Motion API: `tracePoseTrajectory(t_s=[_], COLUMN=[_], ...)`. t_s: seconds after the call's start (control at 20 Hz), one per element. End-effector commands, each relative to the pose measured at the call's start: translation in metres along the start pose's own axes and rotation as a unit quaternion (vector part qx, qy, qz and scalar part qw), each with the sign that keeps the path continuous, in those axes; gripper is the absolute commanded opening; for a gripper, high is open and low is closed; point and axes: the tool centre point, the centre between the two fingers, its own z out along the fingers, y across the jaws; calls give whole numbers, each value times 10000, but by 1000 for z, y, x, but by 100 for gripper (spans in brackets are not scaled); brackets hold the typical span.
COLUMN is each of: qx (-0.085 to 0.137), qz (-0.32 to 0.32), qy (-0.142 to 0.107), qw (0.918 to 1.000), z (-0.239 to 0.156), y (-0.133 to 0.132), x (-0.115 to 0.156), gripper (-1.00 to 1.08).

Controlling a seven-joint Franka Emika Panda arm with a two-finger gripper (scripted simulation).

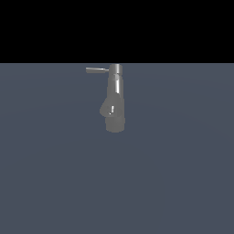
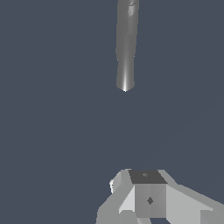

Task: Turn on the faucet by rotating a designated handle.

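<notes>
The faucet (image 1: 114, 98) is a glossy grey tapered column standing on the flat grey floor, with a bulging spout (image 1: 108, 109) low on its side. The handle (image 1: 97, 70), a thin flat lever, sticks out from the column's top toward the exterior view's left. My gripper does not show in the exterior view. In the wrist view the faucet (image 2: 125, 48) appears as a long shiny column some way ahead of my gripper (image 2: 131, 181). The two fingertips (image 2: 146, 176) sit close together with nothing between them and touch nothing.
A plain dark blue-grey floor (image 1: 183, 173) stretches around the faucet in every direction. Above it the background is black. No other object shows in either view.
</notes>
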Motion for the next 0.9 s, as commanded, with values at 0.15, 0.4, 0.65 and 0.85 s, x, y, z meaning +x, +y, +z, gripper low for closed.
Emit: tracePoseTrajectory(t_s=[0.15, 0.4, 0.65, 0.85], qx=[55, 126, 202, 247], qz=[280, 702, 1288, 1807], qy=[-21, -54, -106, -154], qw=[9996, 9974, 9914, 9831], z=[-3, -6, -7, -4], y=[-2, -5, -8, -11], x=[16, 41, 76, 107], gripper=[-100, -100, -100, -100])
